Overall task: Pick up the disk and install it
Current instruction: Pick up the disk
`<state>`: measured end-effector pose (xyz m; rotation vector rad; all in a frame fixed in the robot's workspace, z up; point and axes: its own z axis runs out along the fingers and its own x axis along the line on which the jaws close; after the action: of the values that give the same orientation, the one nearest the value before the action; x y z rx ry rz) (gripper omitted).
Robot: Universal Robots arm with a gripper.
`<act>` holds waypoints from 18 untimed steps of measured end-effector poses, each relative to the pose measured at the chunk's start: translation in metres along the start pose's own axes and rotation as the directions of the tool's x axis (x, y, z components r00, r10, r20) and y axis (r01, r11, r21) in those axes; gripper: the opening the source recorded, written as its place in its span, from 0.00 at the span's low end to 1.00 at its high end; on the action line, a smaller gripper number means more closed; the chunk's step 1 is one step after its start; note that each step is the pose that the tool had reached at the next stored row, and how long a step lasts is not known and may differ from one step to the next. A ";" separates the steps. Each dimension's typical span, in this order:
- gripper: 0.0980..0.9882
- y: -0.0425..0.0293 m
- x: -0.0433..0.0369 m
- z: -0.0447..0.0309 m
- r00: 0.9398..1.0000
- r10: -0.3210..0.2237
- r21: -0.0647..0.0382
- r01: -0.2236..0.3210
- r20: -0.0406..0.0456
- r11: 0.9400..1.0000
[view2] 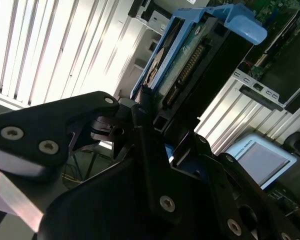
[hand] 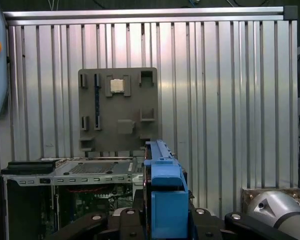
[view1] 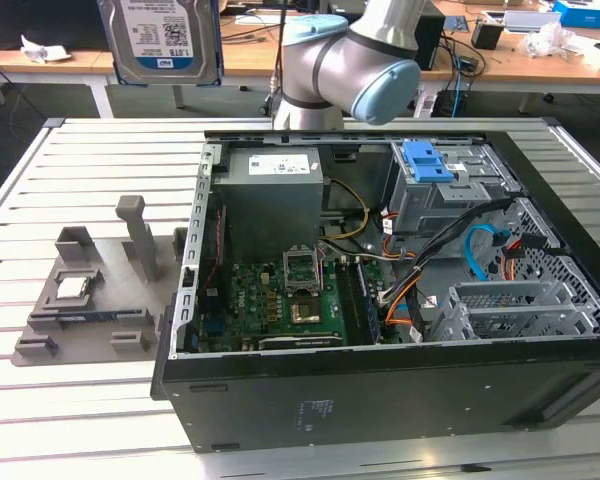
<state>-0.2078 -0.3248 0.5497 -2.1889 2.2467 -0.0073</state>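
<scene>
1. Counter: ribbed aluminium top that carries every item below.

2. Computer case: black tower lying on its side with the panel off. The mainboard, grey power supply and cable bundles are exposed.

3. Arm: grey and pale blue joints rising behind the case's far edge.

4. Fixture plate: grey, with raised posts and slots. It lies flat on the counter just beside the case, on the exterior view's left.

5. Drive cage: grey metal with a blue latch on top. It sits inside the case at the far corner, on the exterior view's right.

6. Disk: held in the air, clear of the counter, well apart from the drive cage.
   - In the exterior view it is at the upper edge, to the left of the arm, upright with its label side facing the camera.
   - It has a silver metal body, a white label with a blue band, and blue plastic rails along both long sides.
   - The second wrist view shows its underside circuit board and connector row.
   - In the first wrist view it appears edge-on, blue rail foremost, above the fixture plate and the case's edge.

7. Pincer: clamped onto the disk. Its black fingers press against opposite sides of one end, and the rest of the disk projects away from the wrist.

8. Processor chip: small, square and silver, seated in a pocket of the fixture plate.
</scene>
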 end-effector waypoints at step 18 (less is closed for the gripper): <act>0.30 -0.0814 -0.0027 0.0005 1.000 0.000 -0.002 0.000 0.000 1.000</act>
<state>-0.1264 -0.3242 0.5497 -2.1897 2.2476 -0.0054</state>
